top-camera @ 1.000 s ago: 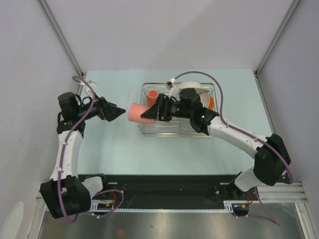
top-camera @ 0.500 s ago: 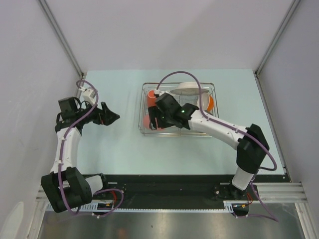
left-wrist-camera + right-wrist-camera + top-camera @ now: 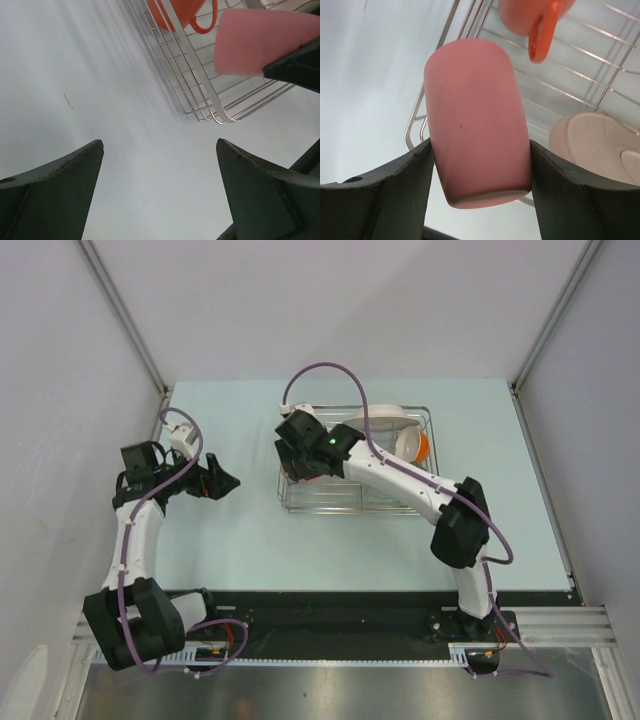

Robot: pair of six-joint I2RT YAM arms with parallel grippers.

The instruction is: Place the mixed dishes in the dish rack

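My right gripper [image 3: 300, 455] is shut on a pink-orange cup [image 3: 477, 125], held with its base toward the wrist camera over the left end of the silver wire dish rack [image 3: 355, 502]. The cup also shows in the left wrist view [image 3: 255, 42]. A second orange cup with a handle [image 3: 530, 20] lies in the rack just beyond it. A pale cream dish [image 3: 592, 150] stands in the rack to the right. A white plate [image 3: 385, 418] and an orange-and-white bowl [image 3: 421, 447] sit at the rack's far right. My left gripper [image 3: 225, 482] is open and empty, left of the rack.
The rack's near-left corner [image 3: 212, 112] lies ahead of my left gripper [image 3: 160, 145] over the pale table [image 3: 240, 540]. Grey walls close the table on the left, back and right. A purple cable [image 3: 330, 375] arcs over the rack from my right arm.
My right arm has swung the cup from left of the rack to over its left end and turned it. My left gripper has drawn back slightly to the left.
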